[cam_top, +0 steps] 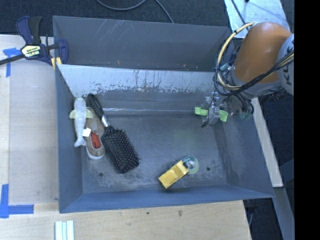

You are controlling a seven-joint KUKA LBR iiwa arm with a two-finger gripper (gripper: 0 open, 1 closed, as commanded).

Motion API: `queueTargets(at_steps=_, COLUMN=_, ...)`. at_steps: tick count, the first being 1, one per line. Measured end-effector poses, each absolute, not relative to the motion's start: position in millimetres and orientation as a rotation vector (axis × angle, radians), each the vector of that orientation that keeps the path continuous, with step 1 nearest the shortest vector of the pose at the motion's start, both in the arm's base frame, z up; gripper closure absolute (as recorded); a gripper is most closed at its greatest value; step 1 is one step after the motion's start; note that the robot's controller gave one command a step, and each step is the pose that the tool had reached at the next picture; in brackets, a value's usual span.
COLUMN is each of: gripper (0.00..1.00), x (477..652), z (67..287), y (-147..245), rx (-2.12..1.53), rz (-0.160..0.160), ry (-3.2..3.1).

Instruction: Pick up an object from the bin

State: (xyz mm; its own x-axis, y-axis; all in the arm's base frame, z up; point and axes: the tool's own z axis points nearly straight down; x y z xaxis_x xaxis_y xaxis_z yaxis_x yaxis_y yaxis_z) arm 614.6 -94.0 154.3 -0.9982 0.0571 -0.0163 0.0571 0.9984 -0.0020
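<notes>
Bin (150,46): a grey metal box with walls that sloped in toward a flat floor.
White toy (79,121): it lay long-ways at the far left, right where the left wall met the floor. I think it slid down the slope and stopped there.
Small red and white thing (95,143): it sat just beside the white toy, touching it, and was tucked between the toy and the brush. It was too small to tell what it was.
Black hairbrush (120,153): its bristle head lay on the floor and its thin handle pointed up toward the back left corner. It rested against the two things beside it.
Yellow thing (171,175): it lay alone near the front wall, tilted, with a round clear bit (190,164) at its right end. It had bare floor on every side, so I think it would be the easiest one to pick.
Gripper (214,115): it hung low by the back right of the floor, over bare metal, well apart from all four things. The yellow thing was the nearest.
Its grip: I could not tell if it was open or shut. Small green bits (201,111) showed at its sides, and I could not tell what they were.
Orange cover (260,49): part of the arm, up at the right, with cables (225,59) looped round it.
Job: nothing was picked yet, I think.
</notes>
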Motion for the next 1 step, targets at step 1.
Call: queueTargets(at_steps=1, gripper=1.00, x=565.4, z=347.3, y=-108.8, rx=-0.244, rz=-0.006, ry=3.115)
